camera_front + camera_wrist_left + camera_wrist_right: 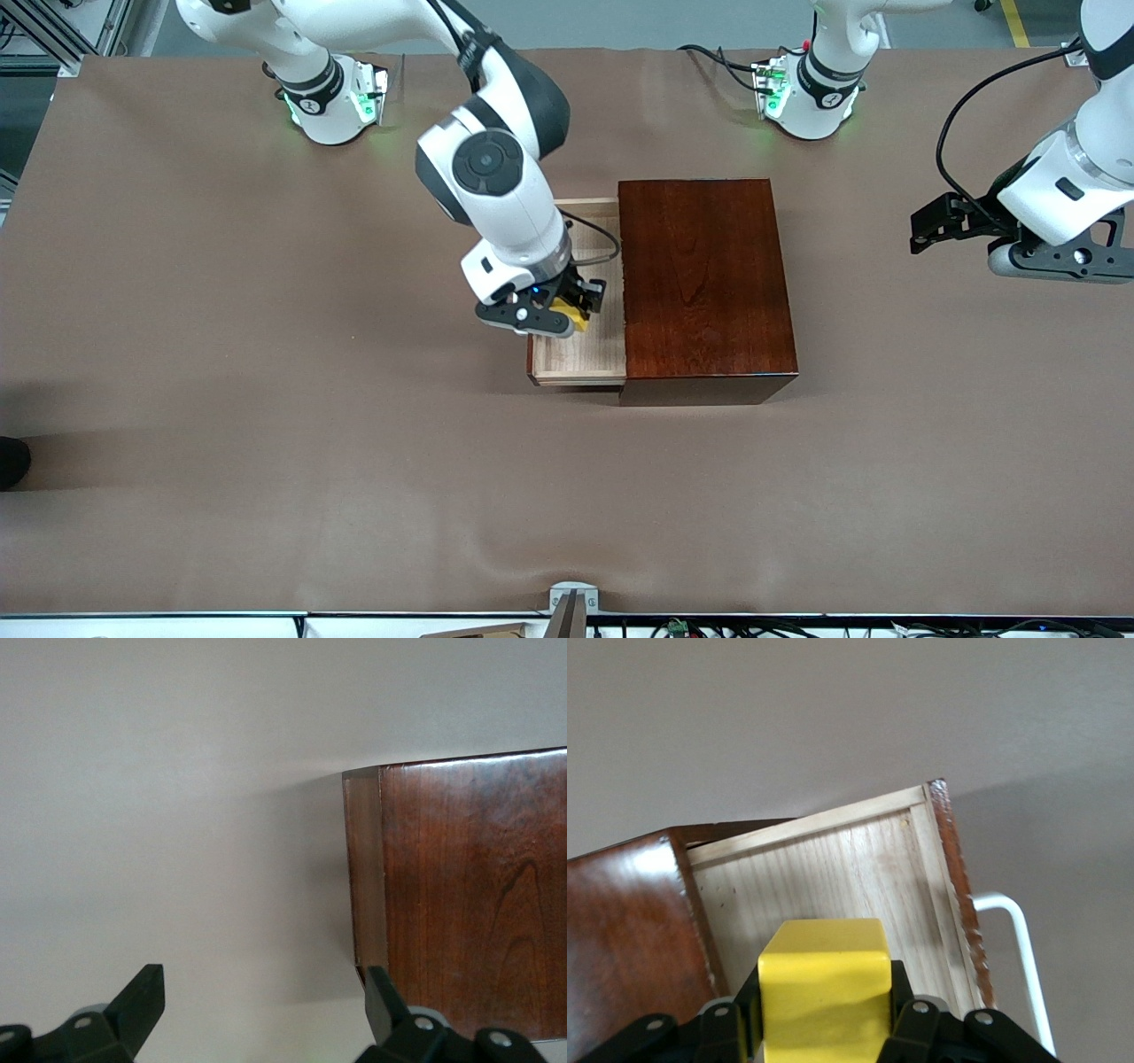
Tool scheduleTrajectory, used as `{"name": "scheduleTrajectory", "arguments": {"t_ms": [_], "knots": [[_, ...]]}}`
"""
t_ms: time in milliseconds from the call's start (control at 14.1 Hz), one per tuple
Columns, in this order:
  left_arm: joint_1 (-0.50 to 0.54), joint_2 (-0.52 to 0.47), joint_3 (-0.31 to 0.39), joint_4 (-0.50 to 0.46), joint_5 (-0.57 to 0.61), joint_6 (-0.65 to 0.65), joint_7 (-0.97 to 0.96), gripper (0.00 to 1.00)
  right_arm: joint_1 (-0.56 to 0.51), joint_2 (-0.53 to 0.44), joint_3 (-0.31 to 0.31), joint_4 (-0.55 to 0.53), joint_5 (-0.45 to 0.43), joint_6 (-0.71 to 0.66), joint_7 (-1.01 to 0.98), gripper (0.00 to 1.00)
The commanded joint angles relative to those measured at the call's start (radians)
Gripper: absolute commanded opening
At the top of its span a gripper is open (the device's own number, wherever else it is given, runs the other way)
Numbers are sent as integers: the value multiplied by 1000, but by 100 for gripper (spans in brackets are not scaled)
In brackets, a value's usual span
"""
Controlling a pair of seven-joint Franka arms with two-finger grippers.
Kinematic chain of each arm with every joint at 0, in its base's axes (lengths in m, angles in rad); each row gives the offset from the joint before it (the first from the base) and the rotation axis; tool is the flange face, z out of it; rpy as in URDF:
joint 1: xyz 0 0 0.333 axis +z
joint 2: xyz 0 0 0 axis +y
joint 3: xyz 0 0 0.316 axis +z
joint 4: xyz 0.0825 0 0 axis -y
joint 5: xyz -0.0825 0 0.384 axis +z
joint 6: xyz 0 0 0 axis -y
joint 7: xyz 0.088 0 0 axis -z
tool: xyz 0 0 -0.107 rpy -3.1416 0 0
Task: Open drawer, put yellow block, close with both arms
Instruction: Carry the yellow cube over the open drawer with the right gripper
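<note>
The drawer is pulled out of the reddish-brown wooden box toward the right arm's end of the table; its pale tray and white handle show in the right wrist view. My right gripper is shut on the yellow block and holds it over the open tray; the block sits between the black fingers. My left gripper is open and empty, in the air past the box at the left arm's end. Its fingers frame bare table beside the box.
The brown table cover stretches around the box. Both arm bases stand along the table edge farthest from the front camera. A small metal fitting sits at the nearest edge.
</note>
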Motion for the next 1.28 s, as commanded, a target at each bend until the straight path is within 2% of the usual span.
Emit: {"name": "scheduleTrajectory", "arguments": {"t_ms": [0, 568, 638, 709, 780, 1064, 1206], "knots": [[-1, 10, -4, 25, 10, -4, -7, 100, 3, 52, -11, 44, -4, 22, -64, 0], [-1, 9, -25, 25, 1, -4, -118, 100, 8, 120, -11, 36, 3, 73, -45, 1], [-1, 9, -33, 25, 1, -4, -145, 100, 9, 126, -11, 36, 4, 76, -44, 29], [2, 7, -57, 25, 1, -4, -180, 100, 10, 126, -11, 36, 6, 80, -36, 92], [2, 7, -68, 25, 1, -4, -220, 100, 8, 126, -9, 38, 7, 80, -27, 100], [2, 6, -122, 26, -2, 10, -419, 100, 6, 91, -8, 46, 70, 59, -30, 100], [-3, 9, -145, 25, -43, 25, -554, 100, 2, 43, -9, 47, 81, -26, -30, 100]]}}
